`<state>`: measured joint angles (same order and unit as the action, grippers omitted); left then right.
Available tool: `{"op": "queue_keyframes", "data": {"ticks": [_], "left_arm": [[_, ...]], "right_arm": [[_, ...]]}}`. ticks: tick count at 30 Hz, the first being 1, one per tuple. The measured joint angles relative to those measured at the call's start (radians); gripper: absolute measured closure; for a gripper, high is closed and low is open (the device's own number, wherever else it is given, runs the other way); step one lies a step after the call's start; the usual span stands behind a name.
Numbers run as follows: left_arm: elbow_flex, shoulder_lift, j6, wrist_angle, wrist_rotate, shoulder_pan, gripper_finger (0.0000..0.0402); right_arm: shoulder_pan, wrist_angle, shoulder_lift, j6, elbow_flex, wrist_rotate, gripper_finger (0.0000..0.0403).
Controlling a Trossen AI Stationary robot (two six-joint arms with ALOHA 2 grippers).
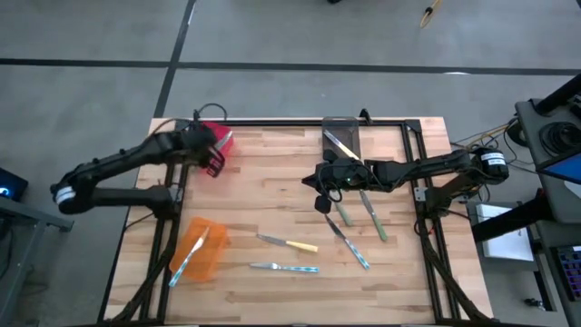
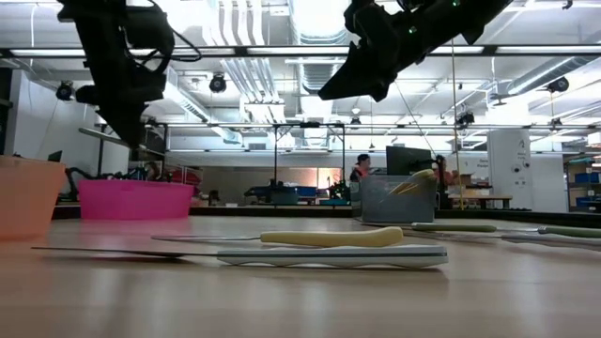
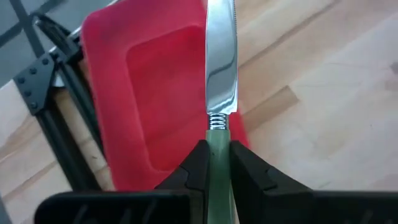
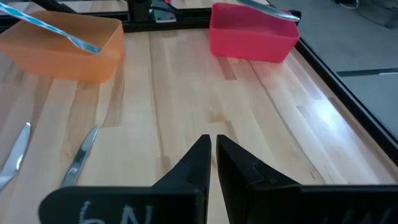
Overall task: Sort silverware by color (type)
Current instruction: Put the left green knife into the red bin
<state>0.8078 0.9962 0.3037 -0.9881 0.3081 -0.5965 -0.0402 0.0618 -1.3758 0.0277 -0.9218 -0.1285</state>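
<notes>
Left wrist view shows me my left gripper (image 3: 217, 165) clamped on a green-handled metal knife (image 3: 221, 93), blade over the red plastic bin (image 3: 143, 99). High view shows only the arm reaching there, while my right gripper (image 1: 323, 202) hangs empty, fingers pressed together, mid-table.

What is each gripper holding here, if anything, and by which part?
The left gripper holds a green-handled knife by its handle, blade out over the red bin. The right gripper is shut and holds nothing.
</notes>
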Motion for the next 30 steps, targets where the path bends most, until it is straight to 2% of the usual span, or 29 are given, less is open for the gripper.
{"op": "queue_keyframes", "data": {"ticks": [4,8,17,20,30], "left_arm": [[0.009,0.011,-0.078,-0.002,-0.021,-0.094,0.0379],[0.009,0.032,-0.129,-0.004,-0.031,-0.144,0.0379],[0.008,0.082,-0.161,-0.005,-0.030,-0.163,0.0379],[0.008,0.105,-0.161,-0.020,0.007,-0.171,0.0379],[0.011,0.232,-0.210,-0.025,0.034,-0.216,0.0379]], "right_arm": [[0.000,-0.004,0.000,0.005,0.000,0.000,0.0385],[0.000,-0.007,0.000,0.010,0.000,0.000,0.0385],[0.000,-0.016,0.000,0.016,0.000,0.000,0.0385],[0.000,-0.023,0.000,0.017,0.000,0.000,0.0385],[0.000,-0.030,0.000,0.032,0.000,0.000,0.0385]]}}
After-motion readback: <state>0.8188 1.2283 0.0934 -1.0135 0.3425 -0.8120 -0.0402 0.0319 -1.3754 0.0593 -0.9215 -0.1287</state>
